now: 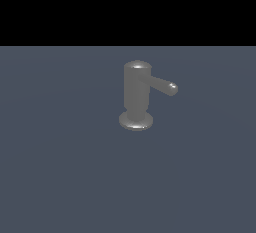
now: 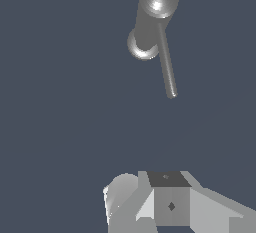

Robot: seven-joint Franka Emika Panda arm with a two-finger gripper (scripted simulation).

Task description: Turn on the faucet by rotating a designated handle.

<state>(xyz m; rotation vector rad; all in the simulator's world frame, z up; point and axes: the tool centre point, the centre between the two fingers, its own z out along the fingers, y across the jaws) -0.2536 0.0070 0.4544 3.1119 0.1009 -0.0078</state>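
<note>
The faucet (image 1: 136, 93) is a dull grey upright cylinder with a rounded top and a flared round base, standing on a blue-grey surface. Its handle (image 1: 163, 85), a thin straight rod with a rounded tip, juts from near the top toward the exterior view's right. The wrist view looks down on the faucet (image 2: 149, 24) and the handle (image 2: 167, 64) from above. Grey blocky parts of my gripper (image 2: 170, 203) show at that picture's edge, well away from the handle's tip. Its fingers are not distinguishable, and no arm appears in the exterior view.
A flat blue-grey surface (image 1: 65, 167) spreads around the faucet in every direction. A black band fills the upper part of the exterior view, beyond the surface's far edge.
</note>
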